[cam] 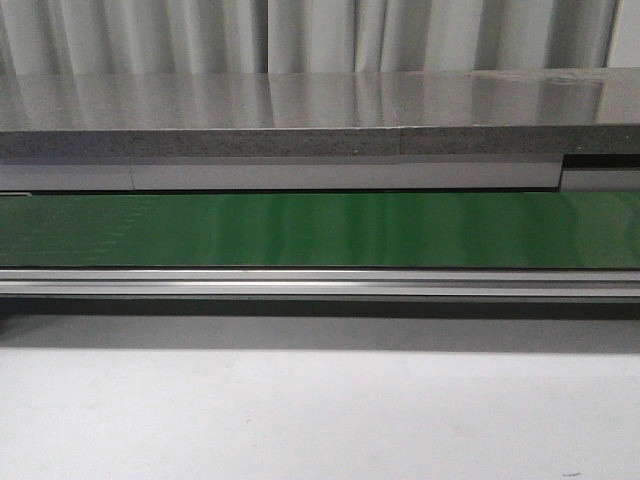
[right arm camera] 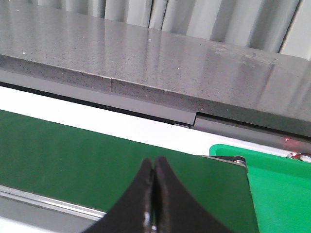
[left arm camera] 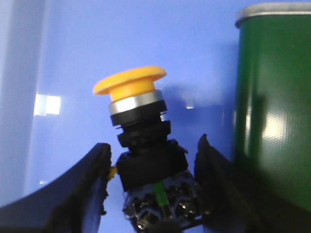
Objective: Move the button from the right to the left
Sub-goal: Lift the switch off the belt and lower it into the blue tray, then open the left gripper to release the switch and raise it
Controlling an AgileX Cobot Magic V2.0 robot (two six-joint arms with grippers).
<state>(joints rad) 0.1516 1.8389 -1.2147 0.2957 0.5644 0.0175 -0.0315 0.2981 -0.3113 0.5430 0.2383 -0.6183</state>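
The button shows only in the left wrist view: an orange-yellow cap, a silver ring and a black boxy body with a small yellowish tab. It lies tilted on a blue surface. My left gripper is open, with one finger on each side of the button's body. Thin gaps of blue show at the fingertips, and the tab touches the left one. My right gripper is shut and empty above the green belt. Neither gripper nor the button shows in the front view.
The green conveyor belt runs across the front view behind a metal rail, with a grey counter beyond. The belt's rounded end stands close beside the left gripper. A green bin lies past the belt's end near the right gripper.
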